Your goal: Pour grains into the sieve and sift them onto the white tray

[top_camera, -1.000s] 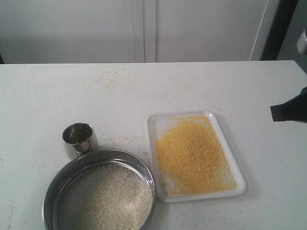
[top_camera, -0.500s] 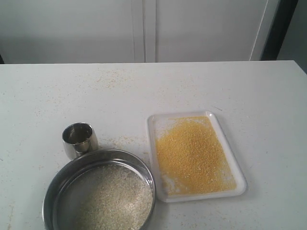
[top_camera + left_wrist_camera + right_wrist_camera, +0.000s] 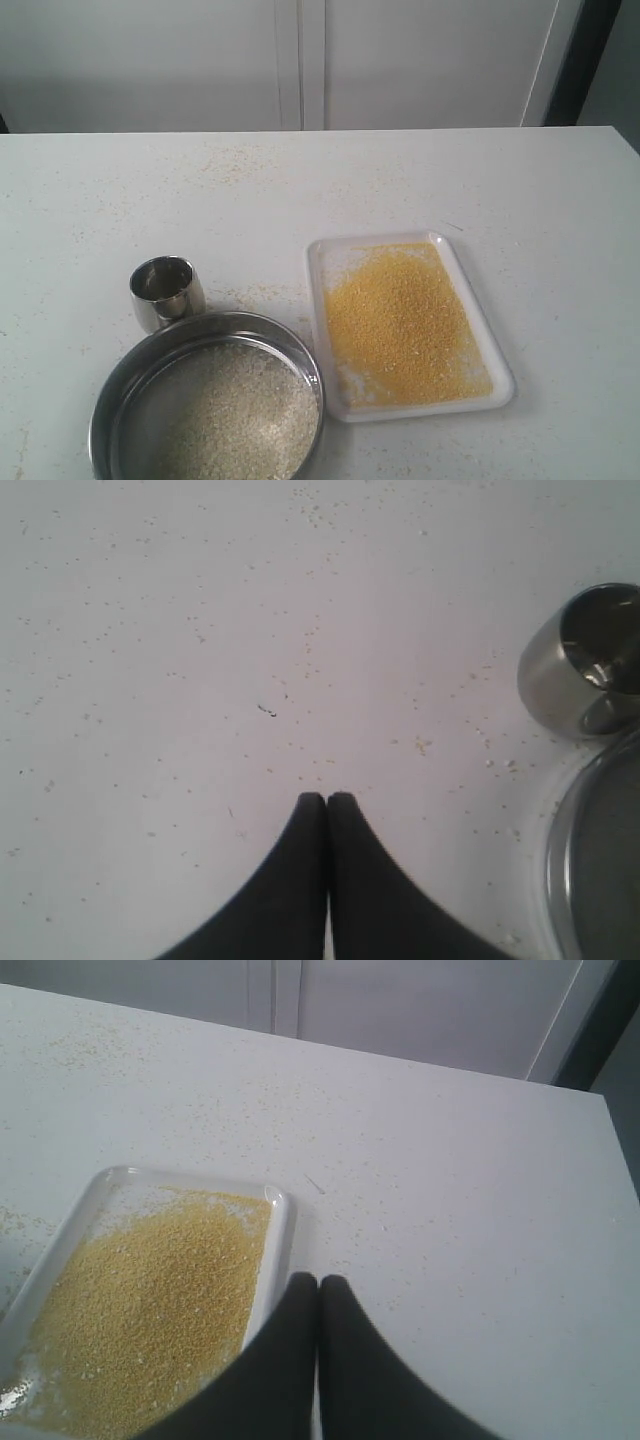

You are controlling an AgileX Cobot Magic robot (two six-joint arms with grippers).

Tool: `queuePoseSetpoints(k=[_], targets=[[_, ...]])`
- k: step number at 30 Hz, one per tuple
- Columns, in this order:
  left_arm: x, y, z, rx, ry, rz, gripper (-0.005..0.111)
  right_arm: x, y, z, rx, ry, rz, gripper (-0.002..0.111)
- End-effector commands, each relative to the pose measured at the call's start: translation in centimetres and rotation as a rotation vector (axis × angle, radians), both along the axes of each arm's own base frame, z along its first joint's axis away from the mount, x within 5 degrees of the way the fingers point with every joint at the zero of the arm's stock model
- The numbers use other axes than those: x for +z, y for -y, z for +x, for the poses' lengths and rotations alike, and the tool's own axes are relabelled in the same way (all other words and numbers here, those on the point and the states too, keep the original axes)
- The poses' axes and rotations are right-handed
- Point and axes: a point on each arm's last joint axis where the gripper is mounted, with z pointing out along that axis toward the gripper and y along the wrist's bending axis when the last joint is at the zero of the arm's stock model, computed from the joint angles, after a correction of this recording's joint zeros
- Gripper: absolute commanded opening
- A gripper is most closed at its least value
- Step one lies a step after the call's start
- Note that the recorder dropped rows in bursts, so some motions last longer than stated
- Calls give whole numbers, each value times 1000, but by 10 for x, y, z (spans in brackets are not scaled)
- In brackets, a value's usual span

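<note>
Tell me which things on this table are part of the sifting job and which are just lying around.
Job:
- sieve holding pale grains
- white tray with yellow meal
- small steel cup, looks empty, probably the pourer

Lying about:
- stray grains scattered over the table

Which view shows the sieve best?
The exterior view: the sieve appears nearly whole, pale grains on its mesh, only its lower edge cropped. The left wrist view catches just a rim arc; the right wrist view shows only a sliver.
</note>
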Motion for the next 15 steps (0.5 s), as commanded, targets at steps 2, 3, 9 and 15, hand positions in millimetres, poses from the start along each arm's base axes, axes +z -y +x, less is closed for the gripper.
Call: queuePoseSetpoints(k=[2, 3, 9, 15], targets=[[3, -3, -23, 1, 81, -38, 0, 1, 1, -1, -12, 11, 0, 0], [4, -3, -28, -27, 111, -12, 0, 1, 1, -1, -12, 11, 0, 0], [3, -2, -54, -239, 242, 142, 0, 1, 1, -1, -12, 11, 0, 0], [-7, -5, -75, -213, 314, 108, 0, 1, 1, -1, -12, 11, 0, 0]])
